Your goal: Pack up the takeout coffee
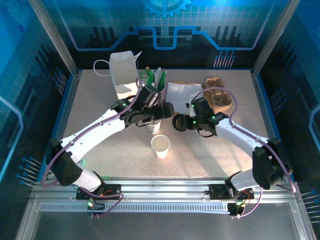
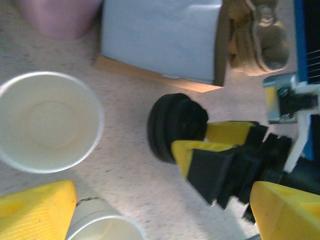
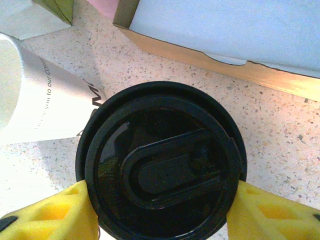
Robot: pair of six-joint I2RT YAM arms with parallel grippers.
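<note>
Item: round black plastic lid (image 3: 160, 160), clamped across its rim in my right gripper (image 3: 160, 212). Tapered white paper cup (image 3: 40, 100) just beside, outside my left gripper (image 2: 150, 215)'s wide, empty jaws. Risk: misaligned lid tips the unheld cup.

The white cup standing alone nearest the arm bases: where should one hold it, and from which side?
Probably the side wall of the cup, below the rim, coming level from the left: it stands upright and open, widens upward, and has free space around.

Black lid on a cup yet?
No: the black lid sits between the jaws of the right gripper; the white cup stands open.
</note>
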